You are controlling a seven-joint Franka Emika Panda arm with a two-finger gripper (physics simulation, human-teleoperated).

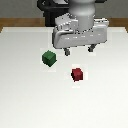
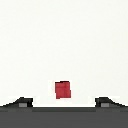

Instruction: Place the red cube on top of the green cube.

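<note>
White table [image 1: 20, 90] fills most of the exterior view, with a brown floor [image 1: 15, 22] strip showing behind it. On the table sit two little blocks. A red cube [image 1: 77, 74] rests flat on the white top, and a green cube [image 1: 48, 58] rests flat too, up at about ten o'clock from the red one. They are near each other but do not touch.

Above them hangs the robot's gripper [image 1: 79, 49], light grey, at about twelve o'clock from the red cube and up in the air. Its two short dark fingers [image 1: 67, 50] point down and stand wide apart. Nothing is between them, so it holds nothing.

From the wrist view, the red cube [image 2: 62, 90] lies on the white table between the two dark fingertips [image 2: 23, 102], not touching either one. No green cube shows in that view.
</note>
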